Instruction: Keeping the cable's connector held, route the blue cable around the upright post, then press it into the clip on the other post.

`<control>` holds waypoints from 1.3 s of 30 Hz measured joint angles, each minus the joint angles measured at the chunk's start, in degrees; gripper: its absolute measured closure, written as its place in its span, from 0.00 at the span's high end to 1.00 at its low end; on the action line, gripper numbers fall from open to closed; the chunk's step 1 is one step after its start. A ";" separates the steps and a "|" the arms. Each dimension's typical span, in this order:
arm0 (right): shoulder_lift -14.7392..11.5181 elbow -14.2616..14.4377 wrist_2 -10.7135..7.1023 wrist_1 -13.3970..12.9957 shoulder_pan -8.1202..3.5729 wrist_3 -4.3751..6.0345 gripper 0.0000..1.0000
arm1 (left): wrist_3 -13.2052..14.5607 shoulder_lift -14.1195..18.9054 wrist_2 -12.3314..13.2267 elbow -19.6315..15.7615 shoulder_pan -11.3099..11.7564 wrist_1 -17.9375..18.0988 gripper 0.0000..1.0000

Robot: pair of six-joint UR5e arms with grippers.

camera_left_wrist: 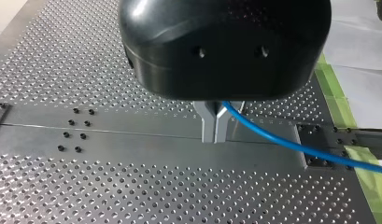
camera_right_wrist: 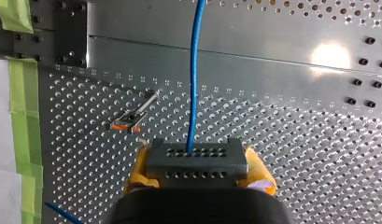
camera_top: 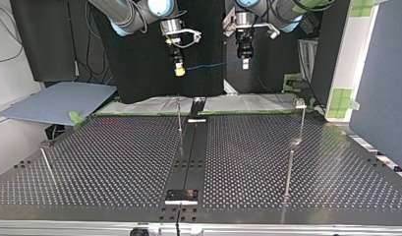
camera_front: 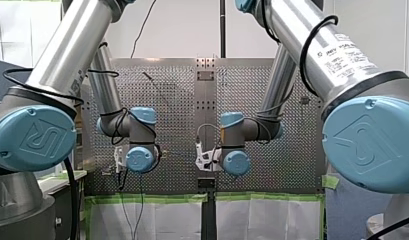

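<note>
The blue cable [camera_top: 213, 63] hangs taut in the air between my two grippers, high above the far edge of the table. My right gripper [camera_right_wrist: 196, 169] is shut on the dark grey connector [camera_right_wrist: 196, 156], yellow pads on both its sides, and the cable [camera_right_wrist: 194, 70] runs straight out ahead. My left gripper [camera_left_wrist: 216, 136] has its metal fingers shut on the cable [camera_left_wrist: 296, 145], which trails off to one side. A thin post with an orange-marked clip [camera_right_wrist: 128, 122] stands below and beside my right gripper. In the top view my right gripper [camera_top: 179, 68] is left and my left gripper [camera_top: 245, 61] right.
Several thin upright posts stand on the perforated table [camera_top: 115, 162]: one by the central strip [camera_top: 179, 120], two at the top view's right [camera_top: 301, 120] [camera_top: 289, 172], one at its left [camera_top: 47, 166]. Green tape [camera_right_wrist: 20, 102] marks the table's far edge.
</note>
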 joint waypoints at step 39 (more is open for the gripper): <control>-2.15 -0.62 2.18 2.17 -0.30 -0.36 0.00 | -0.92 3.41 -3.42 0.13 -2.58 -3.41 0.00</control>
